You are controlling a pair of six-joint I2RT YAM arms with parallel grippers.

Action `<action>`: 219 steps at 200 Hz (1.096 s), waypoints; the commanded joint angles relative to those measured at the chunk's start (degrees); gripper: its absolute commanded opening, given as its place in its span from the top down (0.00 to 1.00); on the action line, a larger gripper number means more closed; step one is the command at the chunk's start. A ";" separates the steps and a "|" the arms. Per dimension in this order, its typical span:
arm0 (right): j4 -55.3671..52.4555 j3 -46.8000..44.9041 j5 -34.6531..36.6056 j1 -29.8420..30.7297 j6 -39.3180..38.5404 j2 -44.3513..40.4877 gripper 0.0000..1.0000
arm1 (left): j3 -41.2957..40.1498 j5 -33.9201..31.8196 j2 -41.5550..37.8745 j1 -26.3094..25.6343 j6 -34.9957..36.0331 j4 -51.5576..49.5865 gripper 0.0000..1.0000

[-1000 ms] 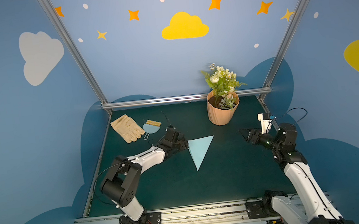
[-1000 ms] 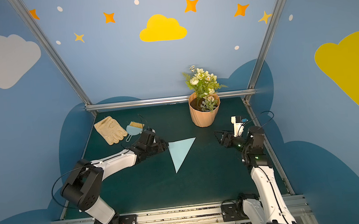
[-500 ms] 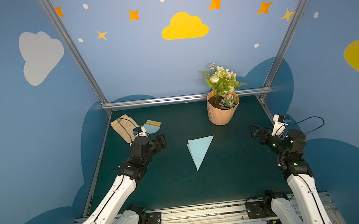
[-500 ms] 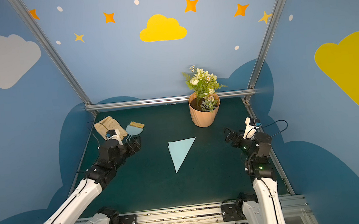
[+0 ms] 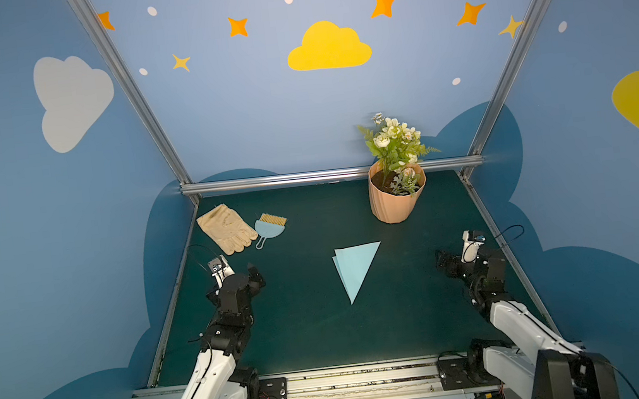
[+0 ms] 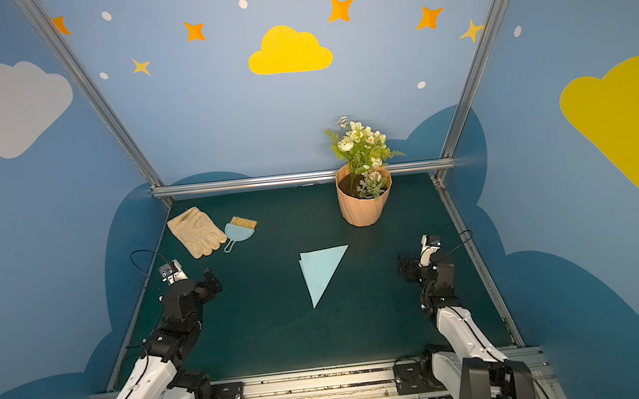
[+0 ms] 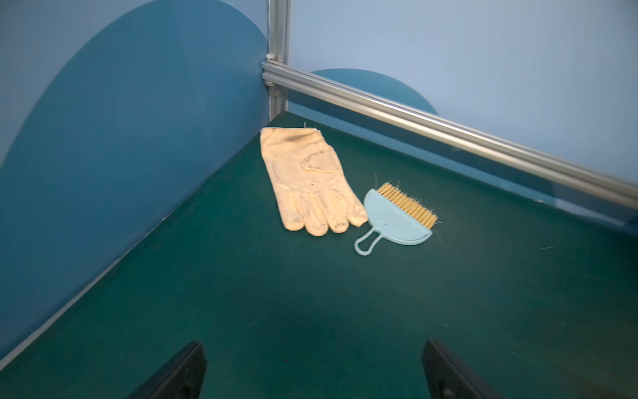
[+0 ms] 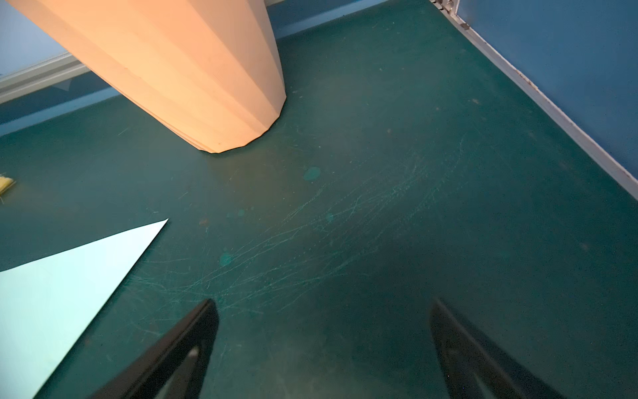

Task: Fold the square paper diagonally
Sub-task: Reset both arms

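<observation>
Risks the thin light blue paper sheet (image 5: 353,269), lying triangle-folded at seven o'clock from the ribbed peach flower pot (image 5: 396,205), springing open at its offset corner from a possibly weak crease, with black left gripper (image 7: 312,350) and black right gripper (image 8: 323,305) both spread wide, empty, well clear.

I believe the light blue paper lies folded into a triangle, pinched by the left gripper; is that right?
Not quite: the left gripper is open and empty in the left wrist view, and a top view shows it apart from the paper. The rest holds.
</observation>
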 commanded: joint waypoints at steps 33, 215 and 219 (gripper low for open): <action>21.45 2.44 -2.93 1.85 -7.26 13.99 0.02 | -6.14 2.05 4.32 4.99 7.83 13.43 0.00; 15.79 10.37 -1.36 3.82 -8.62 24.95 0.02 | -9.21 28.44 45.82 11.14 19.64 67.65 0.00; 15.77 10.41 -1.34 3.83 -8.62 24.91 0.02 | -8.76 29.28 47.10 11.08 20.01 67.94 0.00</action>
